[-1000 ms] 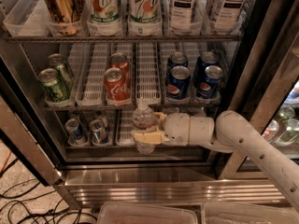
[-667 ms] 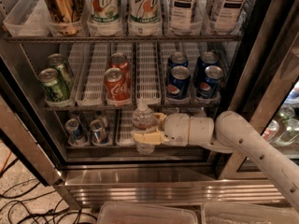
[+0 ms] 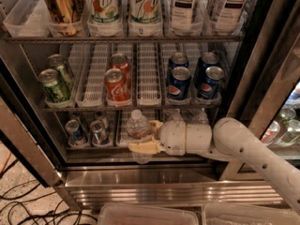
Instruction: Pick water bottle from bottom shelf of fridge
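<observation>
Water bottle (image 3: 138,125) is held upright in the air just in front of the edge of the bottom shelf (image 3: 121,134) of the fridge (image 3: 140,184), roughly in the middle of its width. The gripper (image 3: 141,136) comes in from the right and pinches it, one yellowish finger (image 3: 154,124) against the right side near the shoulder and the other lying across the front low on the body. The white cap shows above the fingers, with a little room between it and the rack above (image 3: 131,105).

To the left there is a bare strip of white lane tray, then two blue-and-silver cans (image 3: 87,131) standing side by side, near the bottle but not touching it. To the right the thick white arm (image 3: 220,142) fills the front of the shelf, and two more clear bottles (image 3: 187,116) stand just behind it. Outward from the shelf edge the way is open over the steel sill (image 3: 140,172).

On the rack above sit green cans (image 3: 54,81), Coke cans (image 3: 117,81) and Pepsi cans (image 3: 194,78), with bare lanes between them. The slanting left frame (image 3: 23,144) and the dark post on the right (image 3: 253,83) bound the opening on either side.
</observation>
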`<state>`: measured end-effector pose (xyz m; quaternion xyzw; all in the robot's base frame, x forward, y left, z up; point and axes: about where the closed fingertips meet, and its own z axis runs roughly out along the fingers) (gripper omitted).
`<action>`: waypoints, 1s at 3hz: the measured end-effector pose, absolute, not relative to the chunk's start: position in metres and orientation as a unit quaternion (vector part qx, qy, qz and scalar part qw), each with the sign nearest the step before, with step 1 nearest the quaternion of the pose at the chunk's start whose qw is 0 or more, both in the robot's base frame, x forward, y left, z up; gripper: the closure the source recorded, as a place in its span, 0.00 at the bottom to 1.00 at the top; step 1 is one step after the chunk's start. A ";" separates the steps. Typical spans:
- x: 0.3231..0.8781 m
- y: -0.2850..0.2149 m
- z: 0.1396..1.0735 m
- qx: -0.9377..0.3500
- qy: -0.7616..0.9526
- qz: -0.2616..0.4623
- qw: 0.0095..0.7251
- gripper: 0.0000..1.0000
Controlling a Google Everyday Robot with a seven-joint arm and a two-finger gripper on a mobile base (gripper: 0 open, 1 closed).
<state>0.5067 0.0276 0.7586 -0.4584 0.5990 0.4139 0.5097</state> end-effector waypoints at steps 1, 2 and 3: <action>0.506 0.028 0.754 -0.458 0.599 0.415 0.509 1.00; 0.506 0.028 0.755 -0.458 0.599 0.415 0.509 1.00; 0.504 0.029 0.758 -0.444 0.605 0.424 0.507 1.00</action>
